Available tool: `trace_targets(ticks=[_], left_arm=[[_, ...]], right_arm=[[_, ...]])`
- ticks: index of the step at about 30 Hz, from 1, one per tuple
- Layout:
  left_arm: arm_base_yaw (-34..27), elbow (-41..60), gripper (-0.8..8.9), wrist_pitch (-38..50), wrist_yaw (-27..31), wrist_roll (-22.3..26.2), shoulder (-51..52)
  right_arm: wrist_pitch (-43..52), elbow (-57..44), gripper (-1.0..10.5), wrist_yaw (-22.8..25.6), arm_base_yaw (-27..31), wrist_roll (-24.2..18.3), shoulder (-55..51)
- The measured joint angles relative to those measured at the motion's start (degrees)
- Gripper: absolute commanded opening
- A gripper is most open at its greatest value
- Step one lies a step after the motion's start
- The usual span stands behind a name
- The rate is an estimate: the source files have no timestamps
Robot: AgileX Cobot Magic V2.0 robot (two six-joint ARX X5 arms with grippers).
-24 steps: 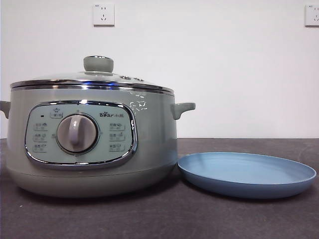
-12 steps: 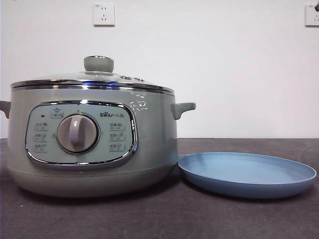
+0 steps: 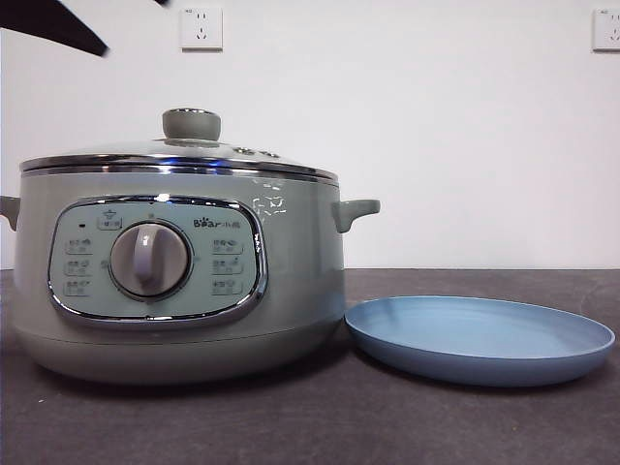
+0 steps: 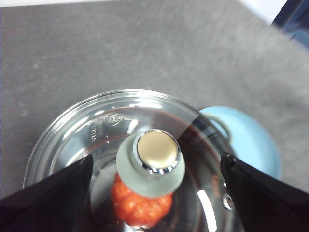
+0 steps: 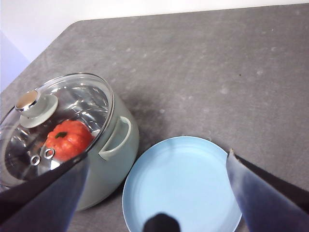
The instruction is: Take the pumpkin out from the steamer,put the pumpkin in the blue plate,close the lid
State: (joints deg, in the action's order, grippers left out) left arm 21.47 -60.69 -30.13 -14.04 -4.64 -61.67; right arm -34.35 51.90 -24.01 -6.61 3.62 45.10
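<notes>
The sage-green steamer (image 3: pixel 184 291) stands at the left with the glass lid (image 3: pixel 179 155) shut on it. The pumpkin (image 5: pixel 70 139) lies inside and shows through the glass; it also shows in the left wrist view (image 4: pixel 140 209). The blue plate (image 3: pixel 480 339) lies empty right beside the pot. My left gripper (image 4: pixel 157 157) is open and hangs high above the lid's knob (image 4: pixel 150 162), with the jaws spread to either side of it. My right gripper (image 5: pixel 157 154) is open and empty, high over the blue plate (image 5: pixel 181 186).
A black arm tip (image 3: pixel 58 24) shows at the top left corner of the front view. The dark grey table (image 3: pixel 310 426) runs to a white wall with two sockets. The pot's side handle (image 3: pixel 354 211) points toward the plate.
A black arm tip has come into the top left corner of the front view. The steamer, the lid and the plate have not moved.
</notes>
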Motion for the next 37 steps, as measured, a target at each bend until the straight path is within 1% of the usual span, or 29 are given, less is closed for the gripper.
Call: trace_targets(ticks=[4, 7, 14, 19, 20, 21, 23, 24, 25, 26, 34, 37], left_arm=[[4.55, -2.69, 4.46, -0.26, 6.12, 2.73, -5.62], [6.73, -3.54, 4.45, -0.17, 8.85, 3.74, -9.38], [7.58, -3.54, 4.45, 0.98, 9.97, 4.66, -15.65], [7.58, -3.56, 4.3, 1.66, 10.05, 4.68, -16.48], [7.58, -3.56, 4.12, 1.81, 10.05, 4.68, -16.48], [7.58, -3.56, 3.51, 1.9, 10.05, 4.68, -16.48], [7.58, -3.56, 1.64, 1.92, 10.05, 4.7, -16.48], [7.58, -3.56, 0.45, 1.97, 10.29, 4.7, -16.48], [7.56, -3.56, -0.24, 2.16, 10.43, 4.85, -16.48], [7.56, -3.56, -0.06, 2.32, 10.36, 5.03, -16.48], [7.58, -3.54, -0.08, 2.38, 10.36, 5.73, -16.26], [7.69, -3.3, -0.08, 2.32, 11.61, 5.7, -15.17]], right_arm=[[-0.42, 0.0, 4.7, 0.02, 0.0, 0.0, 0.0], [-0.7, 0.0, 4.7, 0.0, 0.0, 0.0, 0.0], [-1.03, 0.0, 4.7, 0.0, 0.0, 0.0, 0.0], [-1.18, 0.0, 4.7, 0.02, 0.0, 0.0, 0.0], [-1.16, 0.0, 4.7, 0.04, 0.0, 0.0, 0.0], [-1.18, 0.0, 4.7, 0.04, 0.0, 0.0, 0.0], [-1.18, 0.0, 4.7, 0.13, 0.0, -0.04, 0.0], [-1.18, 0.0, 4.7, 0.15, 0.0, -0.04, 0.0], [-1.18, 0.0, 4.7, 0.15, 0.0, -0.07, 0.0], [-1.18, 0.0, 4.7, 0.15, 0.0, -0.07, 0.0], [-2.05, 0.0, 4.7, 0.15, 0.0, -0.2, 0.0], [-2.62, 0.0, 4.7, 0.13, 0.0, -0.17, 0.0]])
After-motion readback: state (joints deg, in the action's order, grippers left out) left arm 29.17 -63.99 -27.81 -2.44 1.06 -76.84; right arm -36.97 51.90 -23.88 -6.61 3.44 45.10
